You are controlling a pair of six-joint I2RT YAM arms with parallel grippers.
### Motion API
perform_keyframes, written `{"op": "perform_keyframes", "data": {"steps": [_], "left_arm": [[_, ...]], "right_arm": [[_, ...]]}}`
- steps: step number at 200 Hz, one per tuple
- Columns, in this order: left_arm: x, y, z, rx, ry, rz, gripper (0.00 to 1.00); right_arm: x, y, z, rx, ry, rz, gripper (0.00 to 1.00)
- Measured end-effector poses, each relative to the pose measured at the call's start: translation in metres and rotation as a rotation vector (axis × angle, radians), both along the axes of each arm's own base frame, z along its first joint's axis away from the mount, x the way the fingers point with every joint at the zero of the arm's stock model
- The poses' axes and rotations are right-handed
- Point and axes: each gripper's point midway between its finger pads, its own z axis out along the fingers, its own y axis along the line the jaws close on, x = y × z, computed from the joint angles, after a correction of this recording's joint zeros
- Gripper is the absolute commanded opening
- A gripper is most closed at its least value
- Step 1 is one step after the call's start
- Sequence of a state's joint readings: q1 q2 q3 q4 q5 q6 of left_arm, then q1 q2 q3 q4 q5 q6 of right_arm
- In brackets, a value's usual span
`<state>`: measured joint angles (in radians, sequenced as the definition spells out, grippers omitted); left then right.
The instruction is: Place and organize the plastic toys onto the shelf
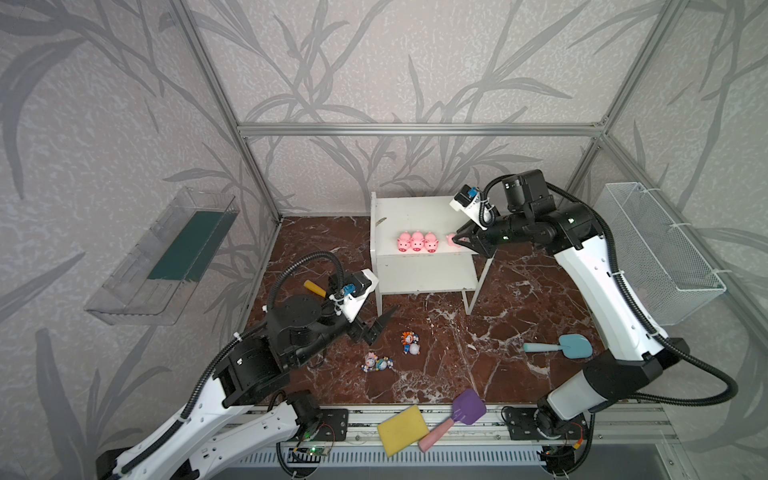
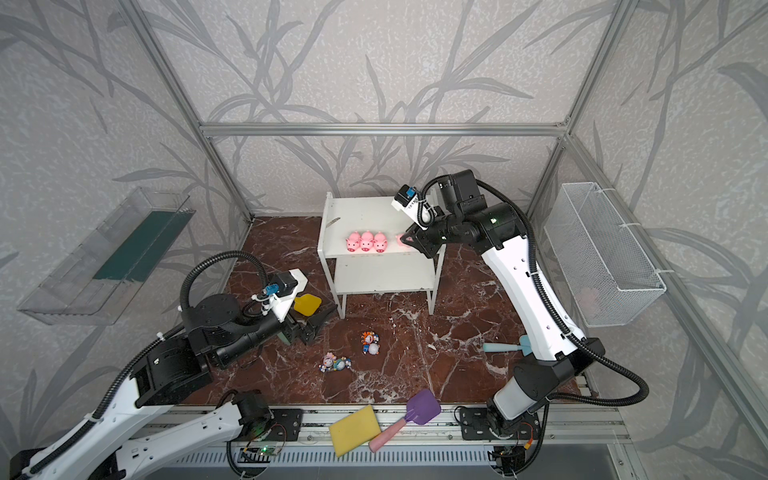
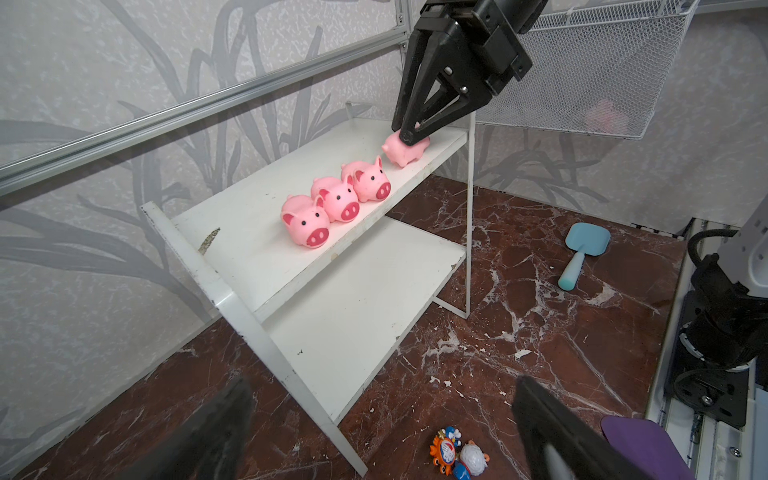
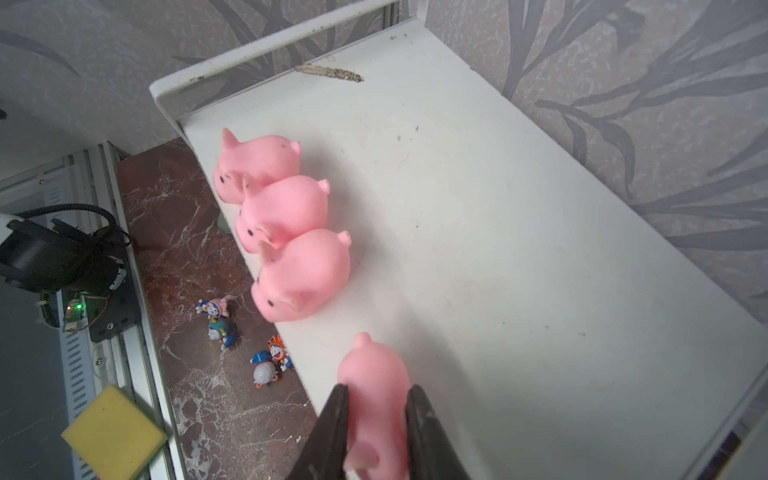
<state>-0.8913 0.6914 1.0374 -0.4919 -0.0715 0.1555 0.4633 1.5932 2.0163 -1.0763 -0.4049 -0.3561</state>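
Dark red marble (image 1: 478, 332) veined with white covers the table, with grey leaf-patterned wallpaper behind. The white two-tier shelf (image 1: 415, 216) stands at the back.

The right gripper (image 1: 458, 240) reaches over the shelf's top board. Its black fingers (image 4: 332, 419) press against both flanks of the fourth pig (image 4: 374, 365), so it has the toy pinched between them. The pig's feet are at the board, close to the front edge. Just beyond these fingertips, along the same edge, the three other pigs (image 1: 417, 242) stand shoulder to shoulder in a row, touching one another and a small gap from the held one, snouts facing out over the edge. The lower board is bare.

The left gripper (image 1: 377, 326) hangs high over the marble before the shelf's front leg, its fingers (image 3: 208, 436) spread wide with nothing between them. Well below their tips lie the orange and white-blue figurines (image 1: 410, 343), touching each other. The pink and teal figurines (image 1: 377, 363) lie a little further off on the marble, also together.

A blue toy shovel (image 1: 557, 347) lies well apart from both grippers, and a yellow sponge (image 1: 402, 430) and a purple toy shovel (image 1: 467, 409) rest at the table's front rail.
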Motion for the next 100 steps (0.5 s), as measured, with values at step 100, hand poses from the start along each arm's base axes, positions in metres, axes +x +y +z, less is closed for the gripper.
{"op": "perform_keyframes", "data": {"steps": [100], "left_arm": [[-0.001,-0.001,0.001,-0.005,0.001,-0.011,0.99]], "right_arm": [[0.013,0.009,0.015,-0.016,-0.007,-0.373,0.26]]}}
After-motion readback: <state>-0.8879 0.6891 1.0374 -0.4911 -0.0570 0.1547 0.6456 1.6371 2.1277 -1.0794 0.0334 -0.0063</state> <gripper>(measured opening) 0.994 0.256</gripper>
